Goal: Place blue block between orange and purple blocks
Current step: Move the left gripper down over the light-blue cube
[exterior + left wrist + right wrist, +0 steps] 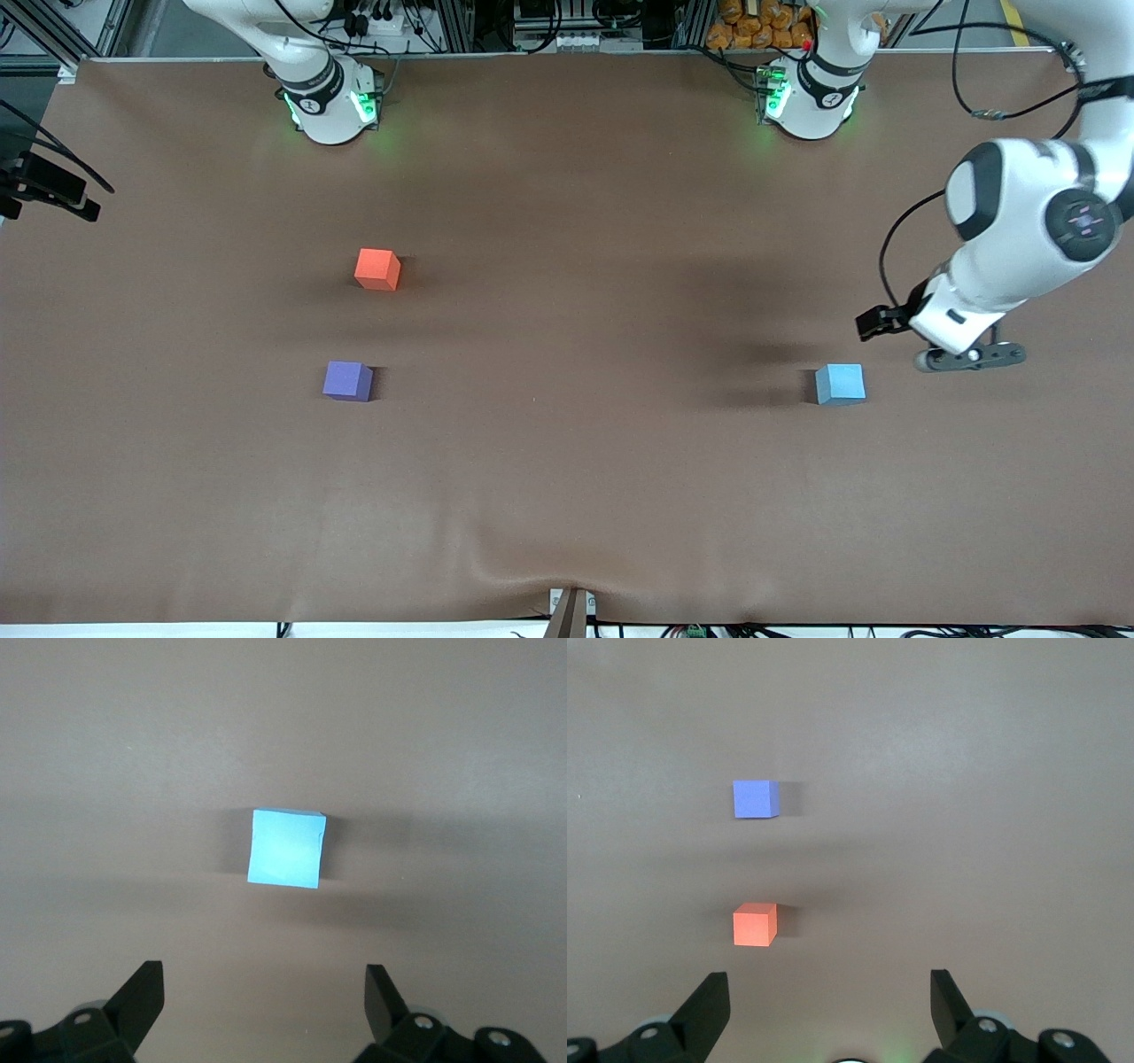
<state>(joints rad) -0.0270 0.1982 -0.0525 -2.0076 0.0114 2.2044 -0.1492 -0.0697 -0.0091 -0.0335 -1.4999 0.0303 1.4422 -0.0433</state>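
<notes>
- Table (567, 496), brown and matte, carries three small cubes.
- Left gripper (264, 997) hangs with its fingers spread wide and empty, over the table at the left arm's end, just beside the blue block (840, 384).
- Right gripper (829, 1001) waits, fingers wide apart and empty, high above the orange block (377, 268) and purple block (347, 381).
- Blue block sits well apart from the other two, toward the left arm's end.
- Orange block lies farther from the front camera than the purple block, with a bare gap between them.
</notes>
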